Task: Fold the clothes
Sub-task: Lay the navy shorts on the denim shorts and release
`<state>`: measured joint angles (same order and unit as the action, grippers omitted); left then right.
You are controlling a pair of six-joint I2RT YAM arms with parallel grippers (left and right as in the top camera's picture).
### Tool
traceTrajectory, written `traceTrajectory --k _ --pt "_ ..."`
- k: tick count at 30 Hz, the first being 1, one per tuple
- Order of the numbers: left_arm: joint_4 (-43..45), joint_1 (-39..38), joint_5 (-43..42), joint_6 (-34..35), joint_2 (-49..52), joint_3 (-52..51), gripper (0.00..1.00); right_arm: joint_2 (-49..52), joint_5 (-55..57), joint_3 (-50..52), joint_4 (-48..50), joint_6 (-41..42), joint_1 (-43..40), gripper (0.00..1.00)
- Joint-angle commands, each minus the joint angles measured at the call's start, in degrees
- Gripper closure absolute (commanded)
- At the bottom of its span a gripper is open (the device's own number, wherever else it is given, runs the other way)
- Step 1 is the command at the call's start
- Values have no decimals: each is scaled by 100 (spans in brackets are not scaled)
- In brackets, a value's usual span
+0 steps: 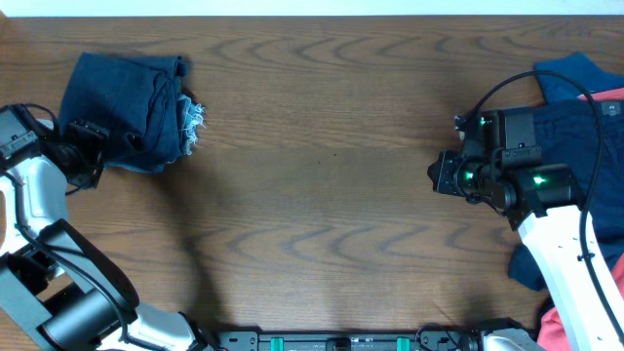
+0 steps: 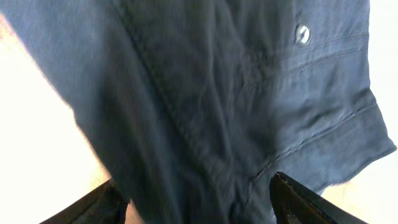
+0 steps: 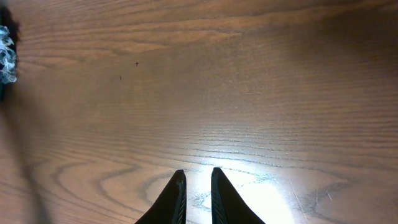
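Shorts (image 1: 122, 102) in dark navy lie as a folded bundle at the far left of the bench (image 1: 322, 146). A frayed light-blue denim edge (image 1: 193, 119) shows at the bundle's right side, touching it. We cannot tell whether this denim lies under the navy fabric or is tucked into it. In the left wrist view the navy cloth (image 2: 205, 93) fills nearly the whole frame, creased lengthwise, with a small metal snap (image 2: 303, 33) near its upper right hem.

The left fingers (image 2: 298, 199) stand spread wide apart at the bottom of that view, above the cloth, with the fabric lying below them and neither finger pressing it. From overhead, the left fingers (image 1: 83, 146) sit at the lower left edge of the bundle.

The right fingers (image 3: 174, 199) are almost closed, with only a thin gap between them, and they grip nothing. They hang over bare wood, well apart from the bundle; the frayed edge (image 3: 6, 59) appears only at the far left of the right wrist view.

Behind the right arm, at the right edge of the bench, we see further garments in blue (image 1: 575, 76), dark navy (image 1: 564, 132) and coral-red (image 1: 612, 102), overlapping one another.
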<state>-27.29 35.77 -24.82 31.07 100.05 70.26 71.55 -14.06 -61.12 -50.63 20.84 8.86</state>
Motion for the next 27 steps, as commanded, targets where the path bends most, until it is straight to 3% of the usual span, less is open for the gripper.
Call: traceTrajectory --k 1,4,5,6,9,13,22,27 --pt "-170 -4 76 -299 -444 103 27 -17 57 -48 -13 31 -17 86" --pt "-216 -7 70 -306 -850 103 30 -17 57 -48 -13 33 -17 86" --pt "-173 -11 94 -302 -984 103 38 -17 59 -48 0 33 -17 86" --pt "-83 -22 173 -304 -1099 103 48 -17 59 -48 11 33 -17 86" --pt "153 -125 732 -321 -1220 103 92 -17 59 -48 28 33 -17 86" --pt "498 -448 1360 -389 -940 94 94 -17 59 -48 35 35 -17 86" --pt "857 -1311 1353 -505 555 94 94 -17 55 -48 46 39 -17 87" --pt "951 -1628 1355 -778 933 96 85 -17 55 -48 48 61 -17 88"
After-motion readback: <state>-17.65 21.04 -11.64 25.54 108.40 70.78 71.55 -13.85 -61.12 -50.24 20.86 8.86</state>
